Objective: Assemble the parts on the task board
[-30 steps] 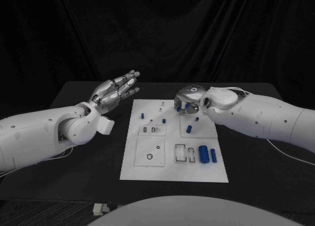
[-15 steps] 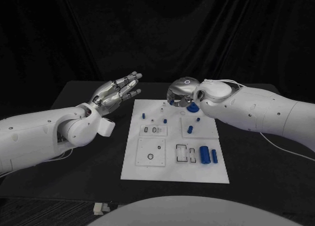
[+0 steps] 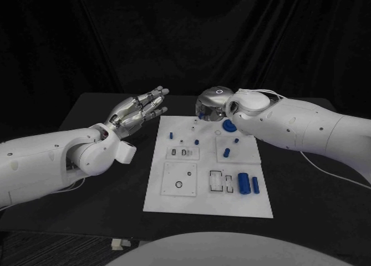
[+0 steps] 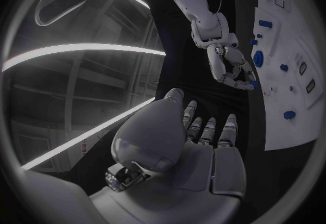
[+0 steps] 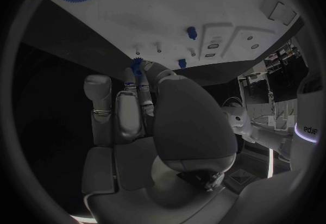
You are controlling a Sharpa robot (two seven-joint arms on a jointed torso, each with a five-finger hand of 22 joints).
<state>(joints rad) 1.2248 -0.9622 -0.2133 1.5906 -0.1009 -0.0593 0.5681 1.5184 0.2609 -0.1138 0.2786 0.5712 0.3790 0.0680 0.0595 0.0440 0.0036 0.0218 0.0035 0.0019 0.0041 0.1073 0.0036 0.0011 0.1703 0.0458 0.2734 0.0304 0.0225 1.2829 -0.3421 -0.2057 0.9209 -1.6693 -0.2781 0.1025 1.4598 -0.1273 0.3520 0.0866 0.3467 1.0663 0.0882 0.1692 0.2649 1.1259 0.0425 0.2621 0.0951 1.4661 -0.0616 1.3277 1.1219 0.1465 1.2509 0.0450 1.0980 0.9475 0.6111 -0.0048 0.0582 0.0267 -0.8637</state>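
The task board (image 3: 208, 205) lies mid-frame on the table (image 3: 97, 183). Two cylinders (image 3: 248, 183) sit toward its lower right. A gear (image 3: 229, 125) sits at its upper right.

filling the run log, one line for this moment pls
left hand: open, raised beside task board | right hand: fingers pinch small blue gear over board's far edge | large gear: on board

Matt white task board (image 3: 203, 200), glossy blue plastic parts (image 3: 243, 182), matt black table (image 3: 97, 183), dark cloth backdrop (image 3: 185, 44).
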